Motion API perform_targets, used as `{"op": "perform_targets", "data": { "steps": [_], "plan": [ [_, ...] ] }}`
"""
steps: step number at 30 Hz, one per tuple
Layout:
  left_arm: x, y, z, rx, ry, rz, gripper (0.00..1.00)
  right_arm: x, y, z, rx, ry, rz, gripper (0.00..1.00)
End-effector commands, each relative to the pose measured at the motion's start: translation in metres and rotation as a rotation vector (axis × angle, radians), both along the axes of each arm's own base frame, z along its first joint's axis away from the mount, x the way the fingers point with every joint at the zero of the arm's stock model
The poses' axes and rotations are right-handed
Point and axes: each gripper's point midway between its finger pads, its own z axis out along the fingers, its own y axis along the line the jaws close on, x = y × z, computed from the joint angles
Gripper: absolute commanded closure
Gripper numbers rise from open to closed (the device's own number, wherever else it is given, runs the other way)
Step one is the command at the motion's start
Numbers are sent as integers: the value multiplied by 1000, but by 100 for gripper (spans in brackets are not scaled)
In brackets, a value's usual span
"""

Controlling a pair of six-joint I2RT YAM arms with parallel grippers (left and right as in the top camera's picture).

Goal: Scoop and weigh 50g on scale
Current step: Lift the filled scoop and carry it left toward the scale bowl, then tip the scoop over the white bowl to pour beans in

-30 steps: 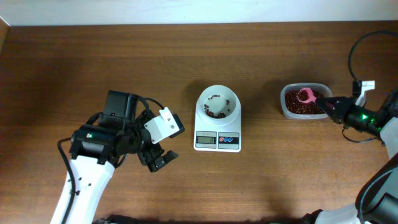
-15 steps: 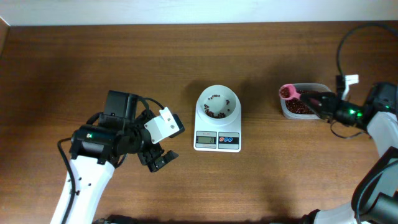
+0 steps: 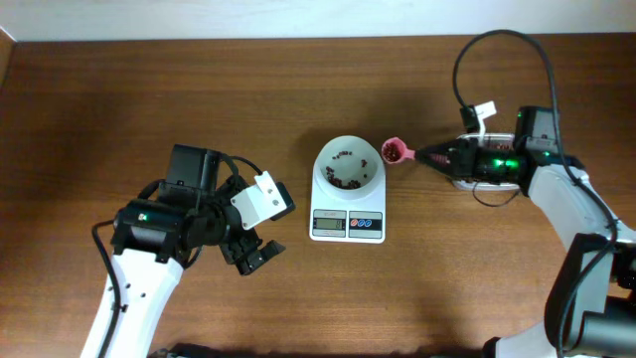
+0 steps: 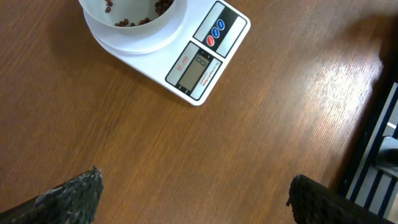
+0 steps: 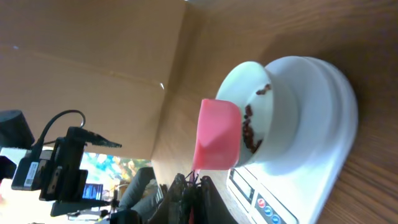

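Observation:
The white scale (image 3: 347, 225) stands mid-table with a round white bowl (image 3: 348, 164) on top that holds a few red beans. A pink scoop (image 3: 396, 151) hangs just off the bowl's right rim, and my right gripper (image 3: 425, 155) is shut on its handle. In the right wrist view the scoop (image 5: 217, 134) is beside the bowl (image 5: 264, 115), with only its pink outside showing. My left gripper (image 3: 253, 254) stands open to the lower left of the scale, nothing between its fingers (image 4: 68, 196), and the scale's display (image 4: 198, 67) lies ahead of it.
The clear bean container is mostly hidden under my right arm (image 3: 497, 164) at the right. A cable (image 3: 467, 60) loops above that arm. The table's far edge (image 3: 298, 38) runs along the top.
My right arm has carried the pink scoop left, out of the bean container and over to the bowl's right rim. The left arm has stayed still.

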Motion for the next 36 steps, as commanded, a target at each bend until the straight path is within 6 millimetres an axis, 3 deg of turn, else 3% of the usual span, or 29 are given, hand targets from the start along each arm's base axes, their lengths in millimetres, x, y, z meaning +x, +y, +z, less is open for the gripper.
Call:
{"op": "perform_targets", "data": {
  "steps": [1,8,13,17,36],
  "plan": [
    [-1,0,-2,-5,0,-14,1,-4,22,-2,-4,27,42,96],
    [-1,0,-2,-5,0,-14,1,0,62,-17,-150,-63,87,96],
    [-1,0,-2,-5,0,-14,1,6,90,-14,-256,-384,180,96],
    [-1,0,-2,-5,0,-14,1,20,82,-29,-419,-504,165,96],
    [-1,0,-2,-5,0,-14,1,7,80,-40,-503,-725,325,96]
  ]
}}
